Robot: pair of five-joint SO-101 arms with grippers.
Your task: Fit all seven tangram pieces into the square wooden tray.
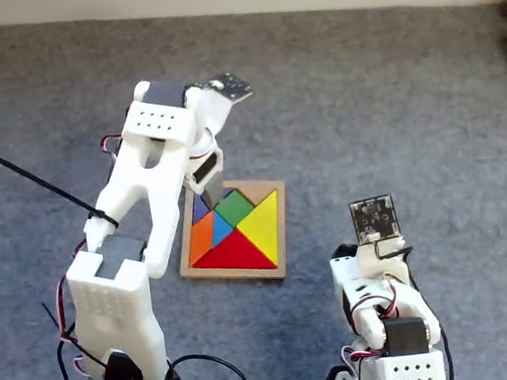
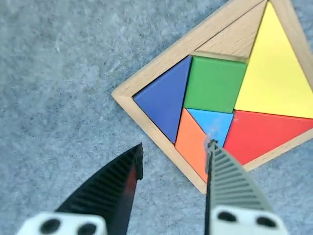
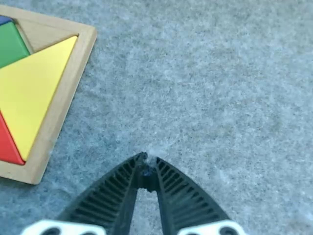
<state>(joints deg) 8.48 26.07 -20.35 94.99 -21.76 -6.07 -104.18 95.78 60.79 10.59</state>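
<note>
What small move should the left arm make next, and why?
Probably raise the open left gripper clear of the tray to fetch the last piece: six pieces lie in it, and a triangular gap beside the green square is bare wood.

I read the tray (image 2: 151,72) as pale bare wood, matt, with fine grain on its rim and floor. The yellow triangle (image 2: 274,73) and green square (image 2: 215,83) in it look smooth and painted, with a soft satin sheen. The grey carpet (image 3: 220,73) underneath is rough, fuzzy cloth. The left gripper (image 2: 175,143) and right gripper (image 3: 146,157) have ribbed plastic fingers (image 2: 115,181), black but for one grey one on the left gripper. The arms (image 1: 158,177) are matt white plastic.
</note>
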